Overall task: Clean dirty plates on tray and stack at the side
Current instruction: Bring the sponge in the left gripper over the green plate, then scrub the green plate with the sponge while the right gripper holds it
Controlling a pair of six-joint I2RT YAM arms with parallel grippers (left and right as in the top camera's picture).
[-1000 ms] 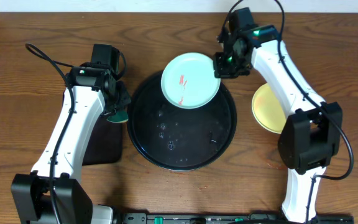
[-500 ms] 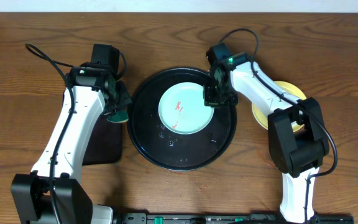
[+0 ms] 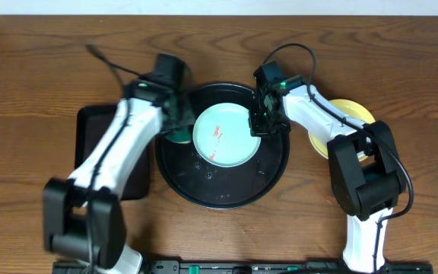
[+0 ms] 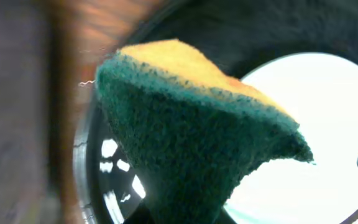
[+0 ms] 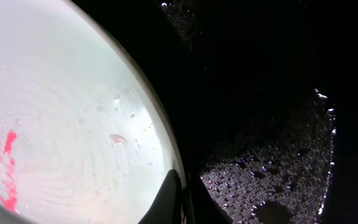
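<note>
Centre of the overhead frame: the mint plate lies flat on the round black tray, red smears facing up. The right gripper is clamped on the plate's right rim, and the wrist view shows its tips pinching the thin lip. The plate looks like light, stiff plastic, and it's wet. Droplets bead on the tray, so it will probably be slippery and may skate or pivot under a scrub unless that rim pinch holds. At the tray's left edge, the left gripper is closed on a green-and-yellow sponge, soft and bending in the grip, just beside the plate. A yellow plate sits on the table at right, partly under the arm.
</note>
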